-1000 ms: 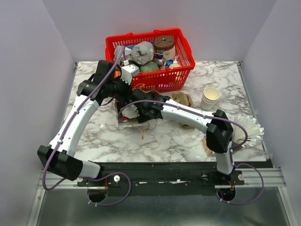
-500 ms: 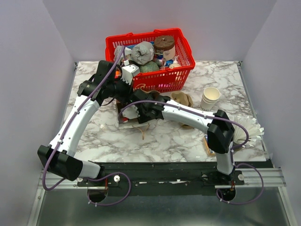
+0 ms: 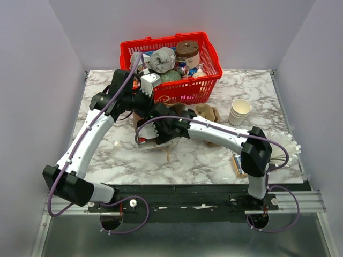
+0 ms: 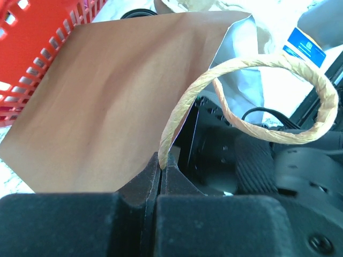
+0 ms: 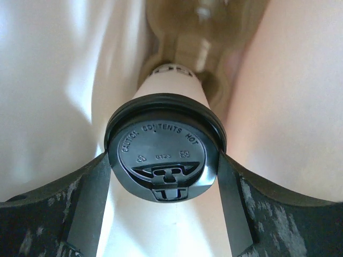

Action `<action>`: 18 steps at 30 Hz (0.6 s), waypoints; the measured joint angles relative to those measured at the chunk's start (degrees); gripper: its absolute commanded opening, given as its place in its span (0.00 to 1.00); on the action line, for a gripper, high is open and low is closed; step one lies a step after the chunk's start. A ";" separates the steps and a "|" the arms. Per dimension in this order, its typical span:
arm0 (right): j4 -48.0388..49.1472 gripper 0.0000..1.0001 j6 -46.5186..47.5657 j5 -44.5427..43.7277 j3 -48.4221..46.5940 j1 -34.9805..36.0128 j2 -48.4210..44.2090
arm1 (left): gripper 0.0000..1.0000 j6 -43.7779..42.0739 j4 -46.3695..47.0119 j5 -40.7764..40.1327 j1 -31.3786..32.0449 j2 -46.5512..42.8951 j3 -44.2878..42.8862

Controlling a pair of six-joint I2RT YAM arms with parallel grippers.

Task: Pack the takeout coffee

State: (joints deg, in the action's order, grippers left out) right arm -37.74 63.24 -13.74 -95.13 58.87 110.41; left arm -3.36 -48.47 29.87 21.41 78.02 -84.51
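The takeout coffee [image 5: 163, 155], a white cup under a black dome lid, sits between my right gripper's [image 5: 163, 179] fingers [image 5: 88, 198], which are closed against the lid's sides. The cup hangs inside the brown paper bag [image 4: 107, 107], whose pale inner walls surround it. My left gripper [image 4: 162, 160] is shut on the foot of the bag's twine handle [image 4: 278, 69] at the bag's rim, holding the mouth up. From above, the left gripper [image 3: 140, 101] is just behind the bag [image 3: 140, 140] and the right gripper [image 3: 153, 131] reaches into it; the cup is hidden there.
A red basket [image 3: 211, 80] full of items stands at the back, close behind the bag. A stack of lidless paper cups [image 3: 239, 111] stands at the right, a brown molded cup carrier lies beside it, and white fanned items [image 3: 284, 150] lie at the right edge.
The right arm has shifted only slightly in the bag. The bag's mouth has shifted with it. The left gripper has kept its hold on the handle.
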 measured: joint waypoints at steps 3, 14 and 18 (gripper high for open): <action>0.35 0.01 0.02 1.95 0.28 0.44 -0.17 | 0.00 0.13 -0.17 0.13 0.07 0.00 0.11; 0.76 0.00 -0.46 1.29 0.28 0.57 0.33 | 0.00 0.20 -0.48 0.11 -0.11 0.00 0.39; -0.61 0.01 -1.38 -0.11 -1.11 0.59 0.76 | 0.00 0.17 -0.22 0.09 -0.48 0.00 0.42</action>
State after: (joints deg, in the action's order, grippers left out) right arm -38.35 61.87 -13.85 -96.25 59.46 111.18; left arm -3.18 -48.69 29.95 20.93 78.02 -84.09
